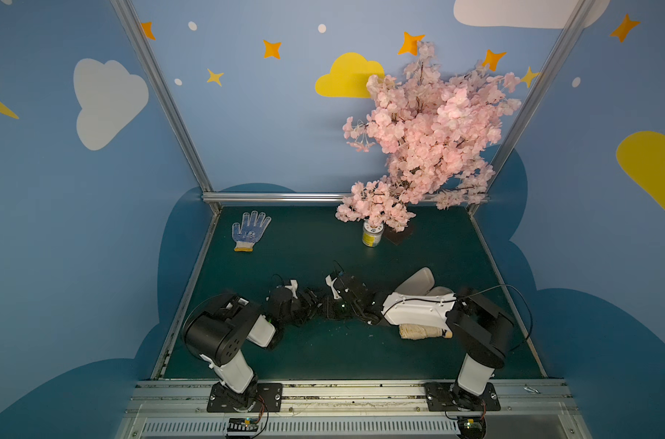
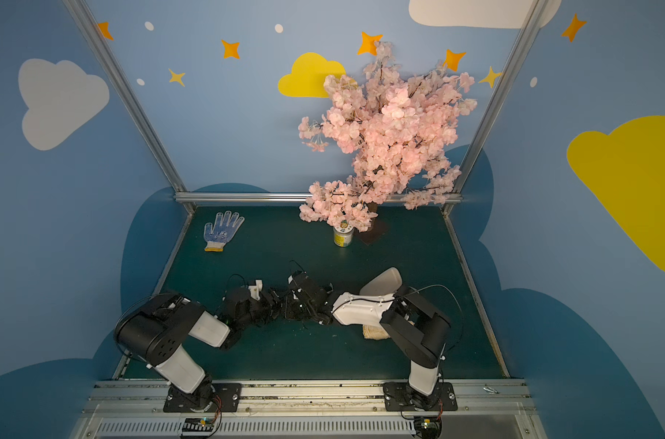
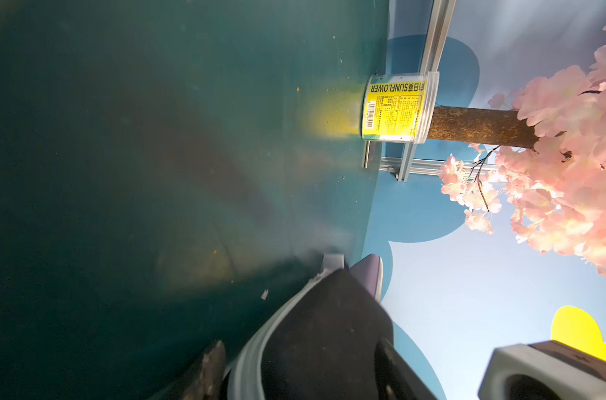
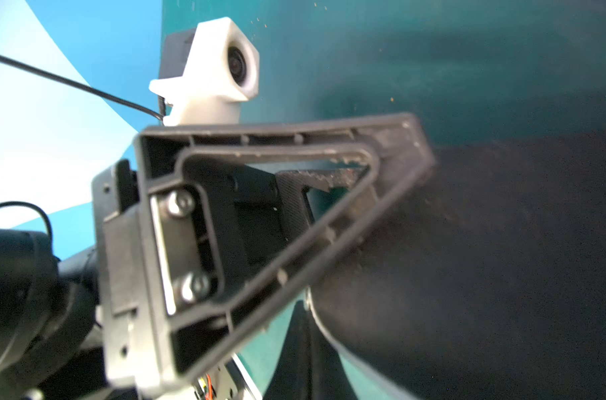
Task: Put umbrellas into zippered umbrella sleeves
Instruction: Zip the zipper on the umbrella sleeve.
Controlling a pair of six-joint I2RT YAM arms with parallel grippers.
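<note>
The black sleeve, with a grey zip edge, lies at mid-table between my two arms. My left gripper is closed across its width, one finger against each side. My right gripper is shut right beside the sleeve's zip edge; I cannot tell if anything is pinched. The lavender sleeve lies open behind the right arm, grey lining up. A cream-yellow umbrella with a tan end lies on the mat, partly under the right forearm in both top views.
A yellow-labelled jar stands at the back by the pink blossom tree. A white dotted glove lies at the back left. Metal frame rails border the green mat.
</note>
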